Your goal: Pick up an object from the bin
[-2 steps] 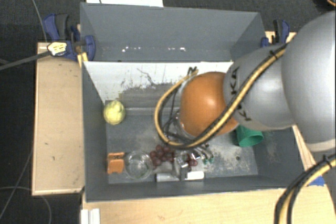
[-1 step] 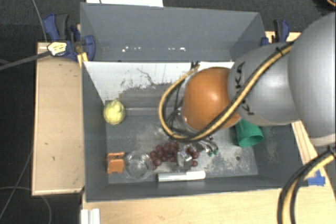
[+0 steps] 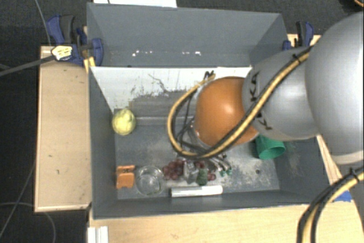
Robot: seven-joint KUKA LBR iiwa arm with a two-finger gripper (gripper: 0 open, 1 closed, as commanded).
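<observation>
Overhead, the grey arm (image 3: 318,88) takes up the right side of the bin (image 3: 170,31), and its orange cover (image 3: 222,111) hangs over the middle of the floor with looped cables (image 3: 181,122) on its left flank. The end effector (image 3: 202,169) sits just below the orange cover, too hidden by it to tell whether it is open or closed. Right of the cover, a teal cup (image 3: 268,148) lies partly under the arm, close to the side wall. Well left of the cover, a yellow-green ball (image 3: 123,121) rests by the left wall, with bare floor between them. Below the cover, crowded along the near wall, lie a clear glass (image 3: 149,180), an orange block (image 3: 125,176) and a white stick (image 3: 196,192). A dark red cluster (image 3: 175,168) lies nearest, just beside the end effector.
</observation>
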